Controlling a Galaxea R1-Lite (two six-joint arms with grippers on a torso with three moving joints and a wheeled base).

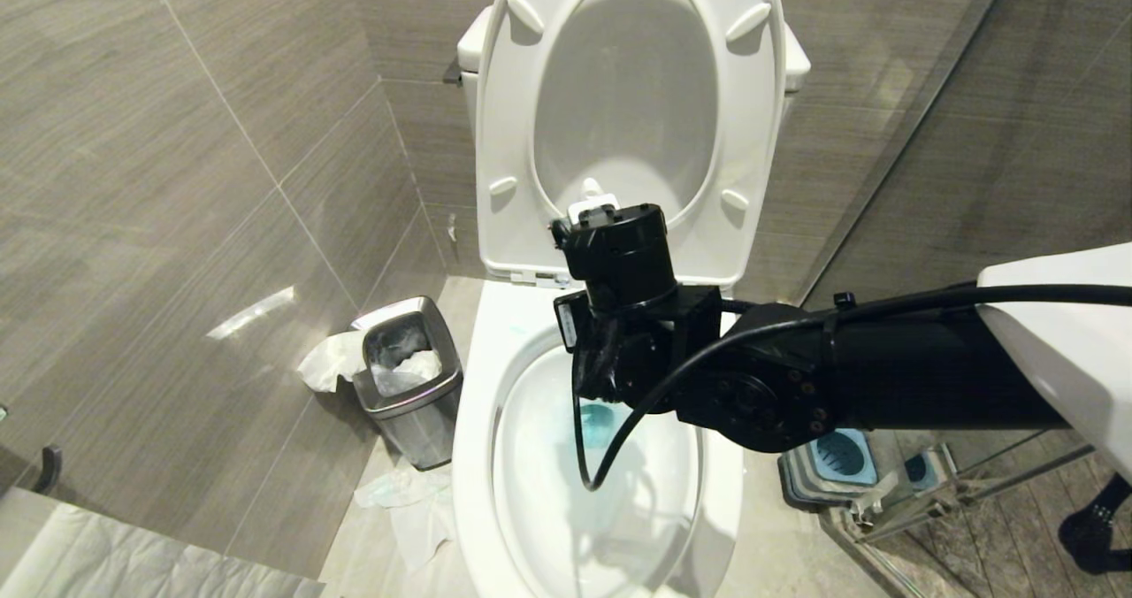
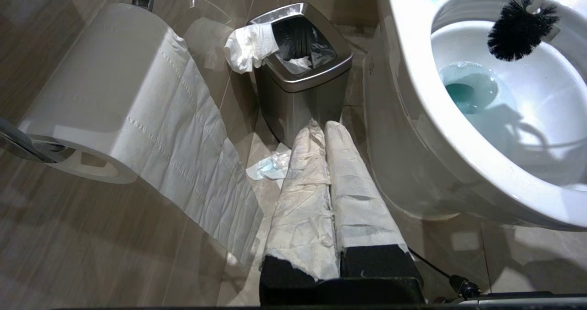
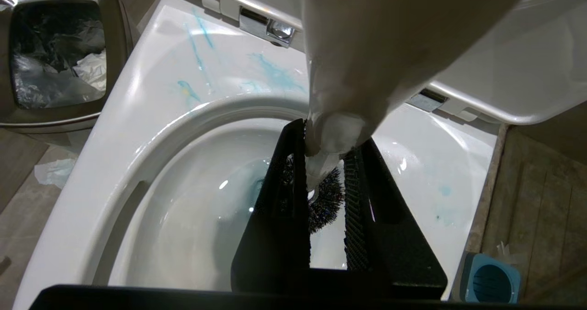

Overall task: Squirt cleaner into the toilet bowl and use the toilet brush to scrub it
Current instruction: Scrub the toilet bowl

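Right gripper (image 3: 326, 181) clamped narrow on toilet brush (image 2: 520, 28) handle; handle axis steep, bristle head below claw, inside toilet bowl (image 3: 137, 131) above water; left gripper (image 2: 326, 154) shut, empty, parked.

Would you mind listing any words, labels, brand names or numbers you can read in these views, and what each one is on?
None can be read.
A small white sticker on the right arm's wrist housing: too small to read.
A faint mark on the outer side of the toilet bowl: too blurred to read.
The steel bin, paper roll and brush holder show no lettering.
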